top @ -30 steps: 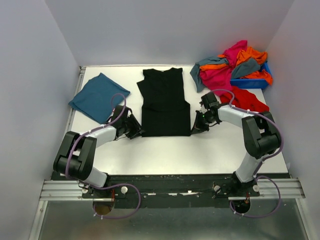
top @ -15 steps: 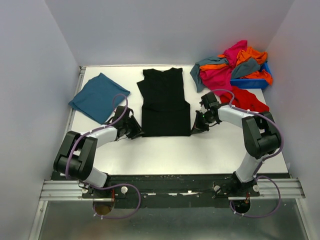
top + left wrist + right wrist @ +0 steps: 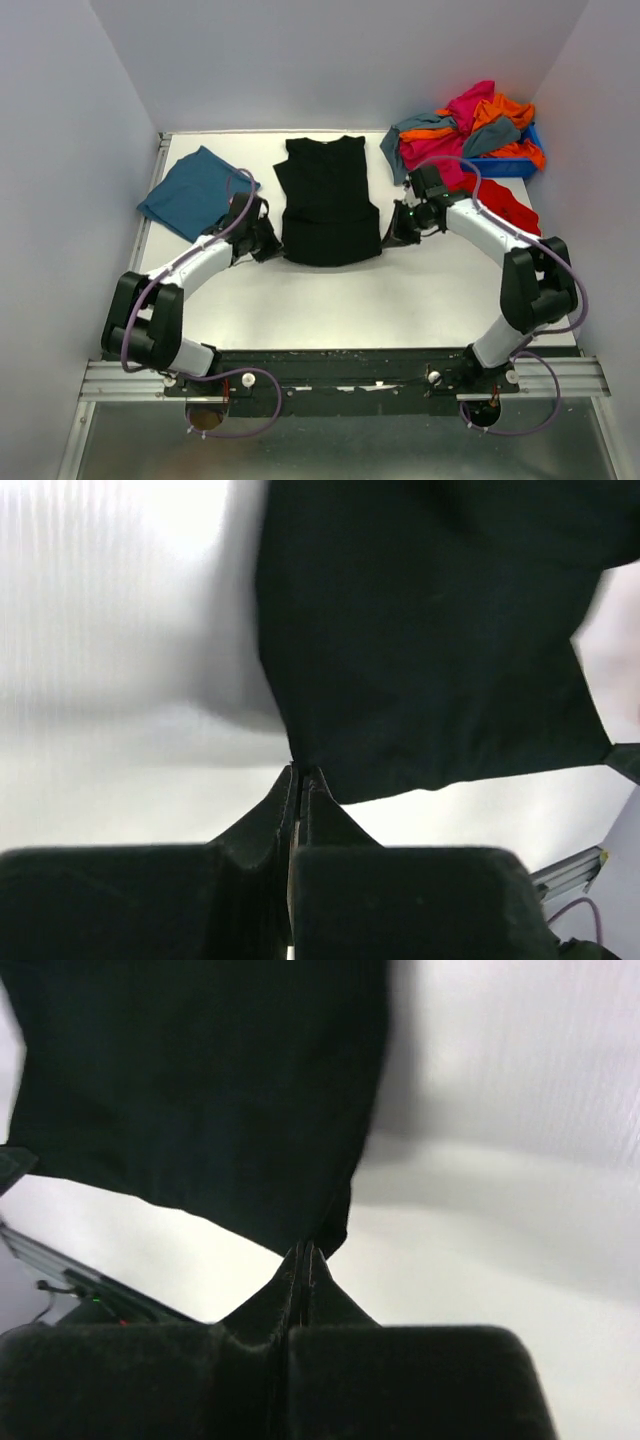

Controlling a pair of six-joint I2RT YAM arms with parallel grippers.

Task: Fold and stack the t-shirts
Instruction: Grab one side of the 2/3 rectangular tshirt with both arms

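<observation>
Early yet: teal t-shirt (image 3: 195, 192) lay apparently folded at table (image 3: 400, 300) left; black t-shirt (image 3: 328, 205) flat mid-table, left jaws clenched on near-left hem corner, right jaws on near-right corner; hem fold pending; red t-shirt (image 3: 503, 202) and heaped pile (image 3: 462, 128) over blue bin (image 3: 500, 166) unfolded

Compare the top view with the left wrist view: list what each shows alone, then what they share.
Top only: the teal shirt, the red shirt and the shirt pile spilling from the bin. Left wrist only: a close look at the left gripper, pinched shut on a bottom corner of the black shirt. Both: black shirt, left gripper, table.
</observation>
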